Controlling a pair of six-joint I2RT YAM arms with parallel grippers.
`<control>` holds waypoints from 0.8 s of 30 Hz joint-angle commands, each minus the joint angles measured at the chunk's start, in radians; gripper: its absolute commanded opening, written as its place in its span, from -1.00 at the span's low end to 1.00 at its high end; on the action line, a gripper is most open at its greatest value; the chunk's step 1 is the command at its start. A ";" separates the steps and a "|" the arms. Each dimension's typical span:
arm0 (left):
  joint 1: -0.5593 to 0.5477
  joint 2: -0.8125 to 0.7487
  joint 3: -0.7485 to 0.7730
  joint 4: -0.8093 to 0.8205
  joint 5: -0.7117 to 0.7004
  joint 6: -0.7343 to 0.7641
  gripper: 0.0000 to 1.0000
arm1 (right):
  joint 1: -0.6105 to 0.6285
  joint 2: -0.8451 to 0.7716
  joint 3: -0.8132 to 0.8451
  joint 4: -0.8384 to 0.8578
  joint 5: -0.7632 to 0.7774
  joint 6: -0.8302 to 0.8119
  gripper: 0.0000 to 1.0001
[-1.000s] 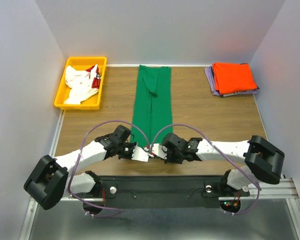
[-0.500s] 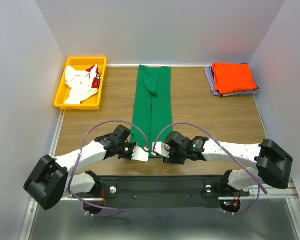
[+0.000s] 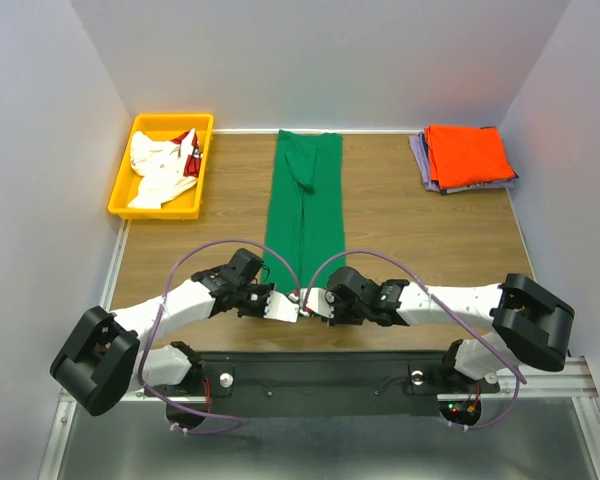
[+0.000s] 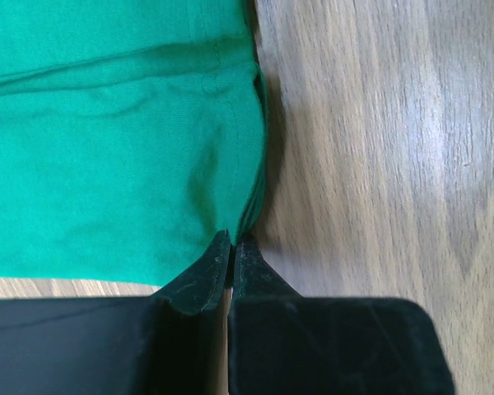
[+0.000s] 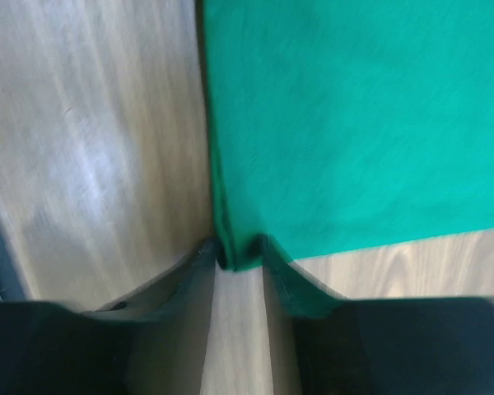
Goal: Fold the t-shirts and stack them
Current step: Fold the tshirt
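The green t-shirt (image 3: 305, 200) lies folded into a long narrow strip down the middle of the table. My left gripper (image 3: 284, 308) is shut on its near corner; the left wrist view shows the jaws (image 4: 232, 240) pinched together on the cloth's hem (image 4: 115, 164). My right gripper (image 3: 316, 303) is at the other near corner. In the right wrist view its jaws (image 5: 239, 251) stand narrowly apart with the folded green edge (image 5: 354, 123) between the tips, not yet gripped. The orange t-shirt (image 3: 467, 155) lies folded on a lavender one (image 3: 419, 158) at the back right.
A yellow bin (image 3: 120, 195) at the back left holds white shirts with red (image 3: 162, 165). Walls close in the table on three sides. Both arms lie low along the near edge, grippers almost touching.
The right gripper shifted a little right half a second ago and has come back left onto the shirt's near corner. The left arm and the shirts have not moved.
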 commanded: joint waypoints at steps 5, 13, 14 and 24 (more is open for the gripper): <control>-0.003 0.006 0.030 -0.053 0.021 -0.001 -1.00 | 0.003 0.019 -0.073 0.051 0.013 0.014 -0.99; -0.003 -0.111 0.070 -0.182 0.126 0.017 -1.00 | 0.001 -0.108 -0.020 -0.091 -0.014 0.075 -0.99; -0.003 -0.119 0.072 -0.190 0.134 0.011 -1.00 | 0.003 -0.109 -0.009 -0.099 -0.024 0.080 -0.99; 0.014 -0.093 0.162 -0.165 0.139 -0.050 -1.00 | -0.091 -0.073 0.108 -0.124 0.013 -0.010 -0.99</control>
